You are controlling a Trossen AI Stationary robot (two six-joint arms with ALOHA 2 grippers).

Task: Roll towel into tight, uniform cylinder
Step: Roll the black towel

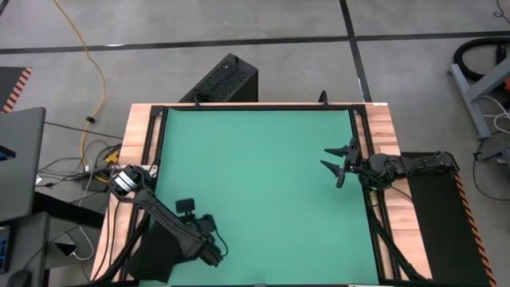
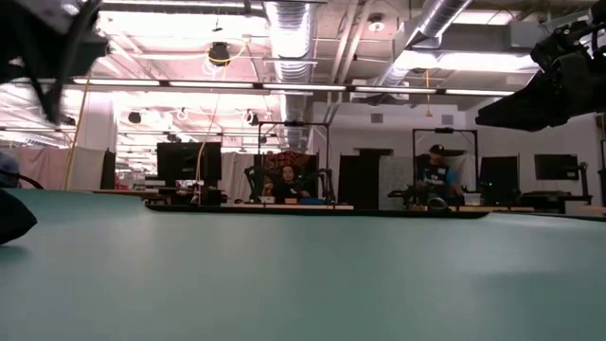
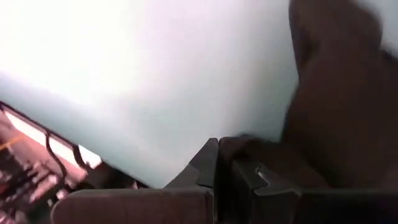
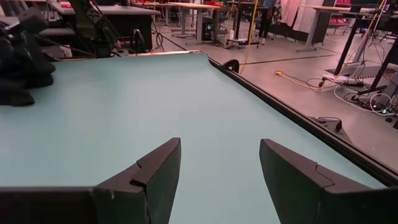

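Observation:
The black towel (image 1: 163,257) lies bunched at the near left corner of the green mat (image 1: 263,183). It also shows as a dark mass in the left wrist view (image 3: 336,93) and far off in the right wrist view (image 4: 18,71). My left gripper (image 1: 212,253) is over the mat's near left part, beside the towel, with its fingers closed (image 3: 224,171). My right gripper (image 1: 338,163) is open and empty above the mat's right side, and its fingers show spread in the right wrist view (image 4: 217,180). My left gripper is shut with the towel's cloth (image 3: 252,149) right at its fingertips, and the cloth seems to come out from between them. The view is blurred, so I cannot tell which edge it is or how many layers. The rest of the towel lies on the mat beyond the fingers.
A black ribbed box (image 1: 223,80) stands on the floor beyond the table's far edge. A black frame rail (image 4: 292,112) runs along the mat's edge. Most of the mat between the two grippers is bare. People sit at desks far behind (image 2: 436,175).

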